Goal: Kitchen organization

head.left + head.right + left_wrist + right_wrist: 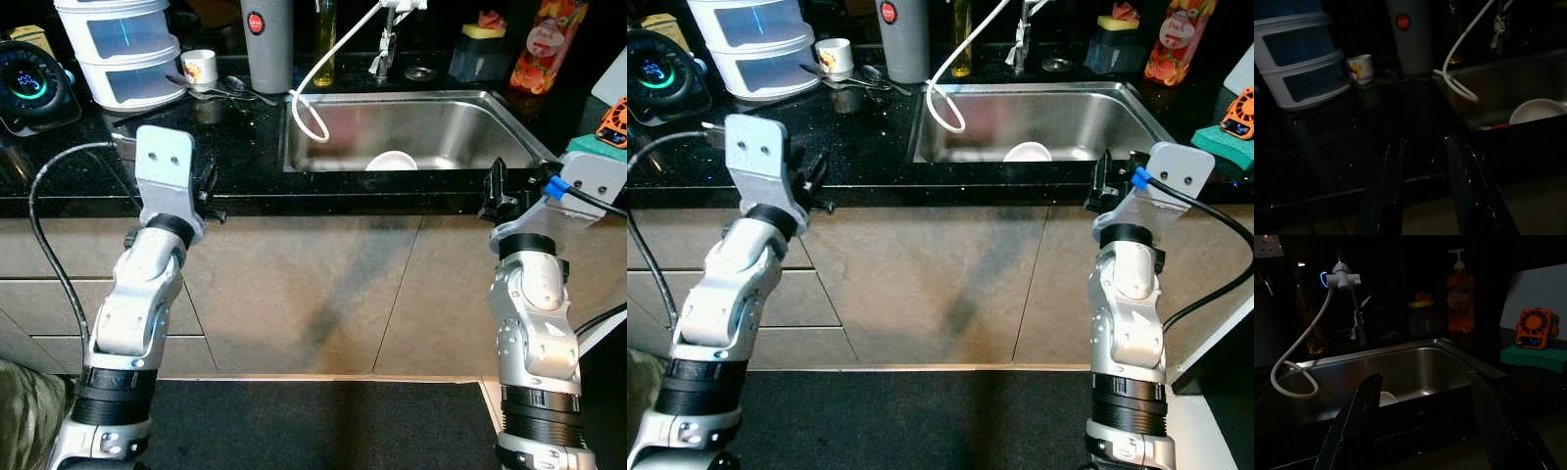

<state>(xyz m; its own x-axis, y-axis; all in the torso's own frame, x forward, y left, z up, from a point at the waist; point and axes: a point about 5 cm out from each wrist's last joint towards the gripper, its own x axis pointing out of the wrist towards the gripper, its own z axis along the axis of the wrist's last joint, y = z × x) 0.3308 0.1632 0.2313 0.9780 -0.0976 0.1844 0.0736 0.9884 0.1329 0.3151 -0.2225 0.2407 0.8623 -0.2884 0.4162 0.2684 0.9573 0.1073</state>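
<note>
A steel sink is set in the black counter, with a white bowl lying at its front. A white hose loops from the tap into the sink. My left gripper is at the counter's front edge, left of the sink; its fingers are open with nothing between them. My right gripper is at the sink's front right corner, open wide and empty, facing the basin.
At the back left stand a white stacked container, a small mug, spoons and a grey flask. An orange soap bottle and an orange fan are at the right. Beige cabinet fronts lie below.
</note>
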